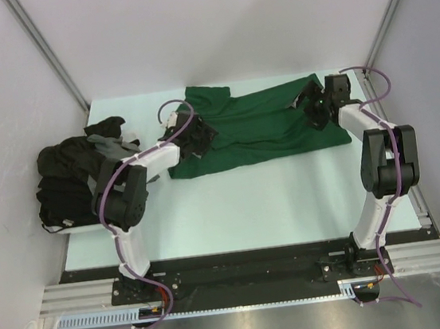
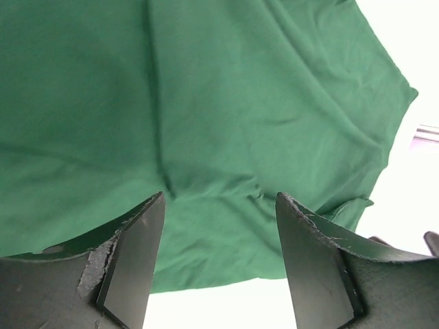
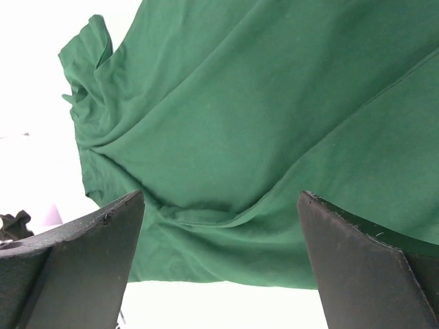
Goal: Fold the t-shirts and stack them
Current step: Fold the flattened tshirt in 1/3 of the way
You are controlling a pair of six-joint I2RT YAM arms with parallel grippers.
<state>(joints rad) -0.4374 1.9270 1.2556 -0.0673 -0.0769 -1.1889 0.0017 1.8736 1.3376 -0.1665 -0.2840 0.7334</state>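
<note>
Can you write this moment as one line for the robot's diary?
green t-shirt: spread on table | left fingers: open above it | right fingers: open above it | dark t-shirts: heaped far left

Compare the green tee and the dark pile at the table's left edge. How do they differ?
Colour: the green tee is plain green; the dark pile is black and grey.
Pose: the green tee lies spread out and wrinkled; the dark pile is bunched in a heap.
Handling: the left tool and right tool are over the green tee, neither at the dark pile.
Shared: both lie unfolded on the table.
</note>
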